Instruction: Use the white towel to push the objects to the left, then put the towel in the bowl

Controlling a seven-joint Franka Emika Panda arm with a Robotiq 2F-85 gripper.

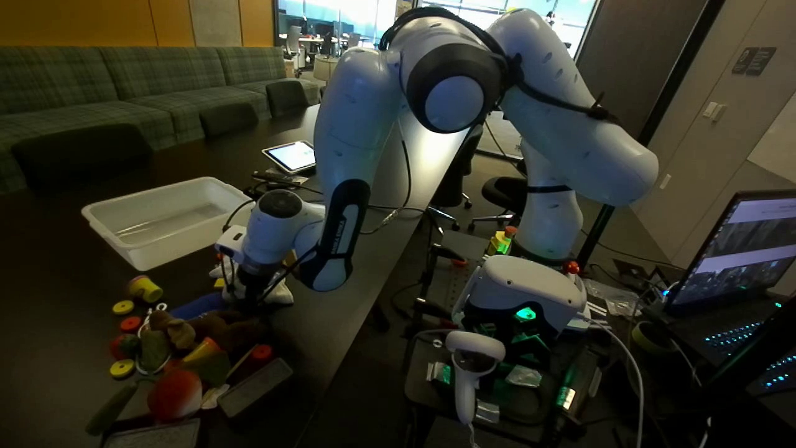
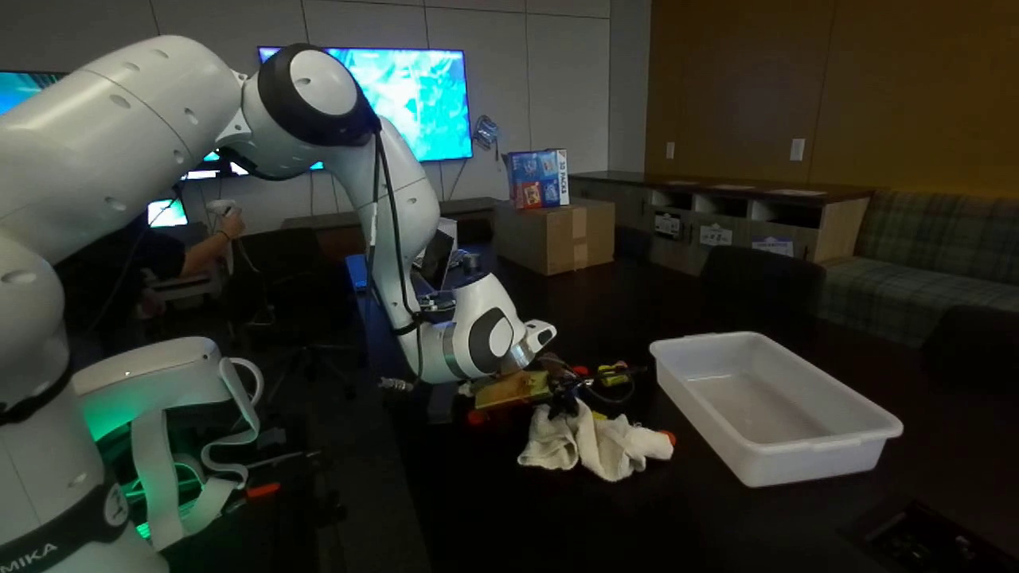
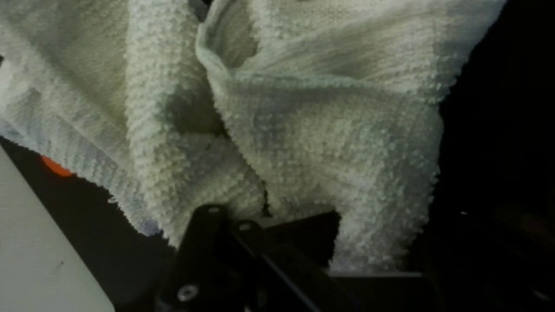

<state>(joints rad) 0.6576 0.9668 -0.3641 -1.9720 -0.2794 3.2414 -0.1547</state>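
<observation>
Black hand (image 3: pixel 265 220) sits at the bottom of the wrist view, right against the white towel (image 3: pixel 312 143), folds converging at its tips. Pads are lost in cloth and shadow: it touches the towel, fingers nearly closed, but can't tell whether it's a real pinch. Towel lies crumpled on the dark surface (image 2: pixel 653 521), near the white bin (image 2: pixel 756 410), which I take as the bowl, and outside it. Pile of objects (image 1: pixel 205 356) is bunched on one side of the towel in an exterior view, blue item (image 1: pixel 198 306) just beside the cloth. Orange bit (image 3: pixel 55 166) shows by the towel's edge, bin side. My read: push step in hand, still under way, with the loose pile yet to be pushed further; bowl step not started. Next move: make sure of the grip, push the pile further, sweep the orange bit if it counts, then lift well above the bin rim, carry across and let go over the middle. Watch for a trailing corner: floppy cloth could drag a loose piece along or hang up on the rim
</observation>
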